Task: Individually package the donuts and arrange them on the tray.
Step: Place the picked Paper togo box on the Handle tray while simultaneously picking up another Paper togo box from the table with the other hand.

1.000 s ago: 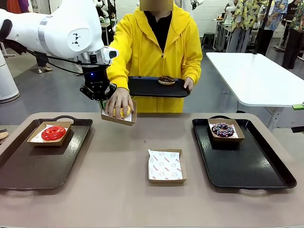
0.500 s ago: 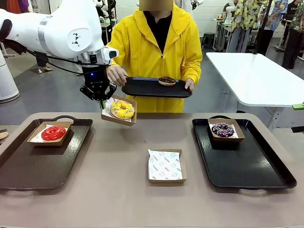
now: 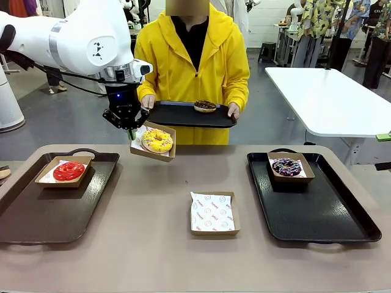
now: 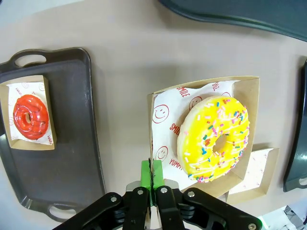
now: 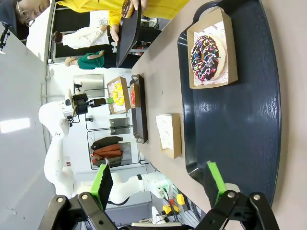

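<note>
The left claw (image 3: 129, 130) is pinched tight on the paper-lined rim of a brown cardboard box (image 3: 166, 152), its green pads closed on one wall alone, so the box juts out sideways toward the table's middle and hangs slightly tilted above the far edge. The yellow donut (image 3: 157, 141) sits inside it, just off the pads rather than between them. The left tray (image 3: 36, 213) lies below and to the robot's left of this claw, and the left arm is the nearer one to it; the red donut (image 3: 68, 171) is already boxed at that tray's far end, with bare tray nearer the robot. An empty box (image 3: 212, 213) waits at the table's centre. The right claw (image 5: 158, 172) is spread wide off to the right of the right tray (image 5: 249, 124), where the purple donut (image 5: 205, 53) sits boxed. A second ago the person's hand rested on the yellow donut; now both hands hold a black tray (image 3: 177, 116) bearing the chocolate donut (image 3: 204, 106), and the box has stayed put.
</note>
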Robot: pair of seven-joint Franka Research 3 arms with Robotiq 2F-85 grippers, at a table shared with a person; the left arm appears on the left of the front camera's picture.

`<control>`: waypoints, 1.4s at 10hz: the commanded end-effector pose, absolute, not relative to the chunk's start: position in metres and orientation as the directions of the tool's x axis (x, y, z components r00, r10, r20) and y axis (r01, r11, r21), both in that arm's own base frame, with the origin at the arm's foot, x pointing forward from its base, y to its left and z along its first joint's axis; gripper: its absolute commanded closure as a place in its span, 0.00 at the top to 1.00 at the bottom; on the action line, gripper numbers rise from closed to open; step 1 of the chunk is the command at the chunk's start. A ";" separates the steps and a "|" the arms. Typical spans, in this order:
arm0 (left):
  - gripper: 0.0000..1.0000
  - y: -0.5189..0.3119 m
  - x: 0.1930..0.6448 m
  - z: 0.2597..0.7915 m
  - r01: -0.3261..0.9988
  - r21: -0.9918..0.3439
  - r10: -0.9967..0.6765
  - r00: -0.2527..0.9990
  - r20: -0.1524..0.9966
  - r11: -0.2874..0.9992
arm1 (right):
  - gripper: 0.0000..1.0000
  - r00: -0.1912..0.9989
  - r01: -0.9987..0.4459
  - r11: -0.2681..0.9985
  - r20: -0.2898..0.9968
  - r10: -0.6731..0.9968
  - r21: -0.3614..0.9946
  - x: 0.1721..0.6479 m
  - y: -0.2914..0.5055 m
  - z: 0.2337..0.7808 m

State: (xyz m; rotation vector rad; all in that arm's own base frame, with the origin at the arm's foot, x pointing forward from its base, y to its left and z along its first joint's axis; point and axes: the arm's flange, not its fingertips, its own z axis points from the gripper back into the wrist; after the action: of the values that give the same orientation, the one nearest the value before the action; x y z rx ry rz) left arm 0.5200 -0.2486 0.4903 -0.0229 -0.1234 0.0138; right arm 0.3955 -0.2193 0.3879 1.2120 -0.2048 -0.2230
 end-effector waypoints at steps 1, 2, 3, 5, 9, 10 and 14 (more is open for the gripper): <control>0.01 -0.248 0.520 0.491 -0.018 -0.031 0.022 0.992 0.123 0.999 | 1.00 0.961 0.059 0.329 0.036 -0.276 0.943 0.393 -0.217 0.388; 0.01 -0.248 0.520 0.491 -0.018 -0.031 0.022 0.992 0.123 0.999 | 1.00 0.961 0.059 0.329 0.036 -0.276 0.943 0.393 -0.217 0.388; 0.01 -0.248 0.520 0.491 -0.018 -0.031 0.022 0.992 0.123 0.999 | 1.00 0.961 0.059 0.329 0.036 -0.276 0.943 0.393 -0.217 0.388; 0.01 -0.249 0.520 0.490 -0.012 -0.024 0.015 0.992 0.123 1.000 | 1.00 0.960 0.061 0.334 0.037 -0.278 0.940 0.395 -0.219 0.388; 0.01 -0.210 0.484 0.521 0.078 -0.053 -0.073 0.993 0.096 0.996 | 1.00 0.978 0.005 0.580 0.118 -0.174 0.814 0.434 -0.125 0.440; 0.01 -0.195 0.475 0.529 0.056 -0.046 -0.052 0.996 0.079 0.997 | 1.00 0.982 -0.018 0.624 0.130 -0.135 0.781 0.443 -0.090 0.462; 0.01 -0.146 0.441 0.525 0.023 -0.030 -0.023 1.000 0.008 0.999 | 1.00 0.991 -0.082 0.792 0.134 -0.001 0.605 0.438 0.030 0.507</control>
State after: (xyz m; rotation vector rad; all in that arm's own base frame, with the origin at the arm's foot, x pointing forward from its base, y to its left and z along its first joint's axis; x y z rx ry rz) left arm 0.4496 -0.1559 0.5299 -0.0045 -0.0262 -0.0092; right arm 0.4460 0.0195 0.5118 0.7261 -0.1501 0.0453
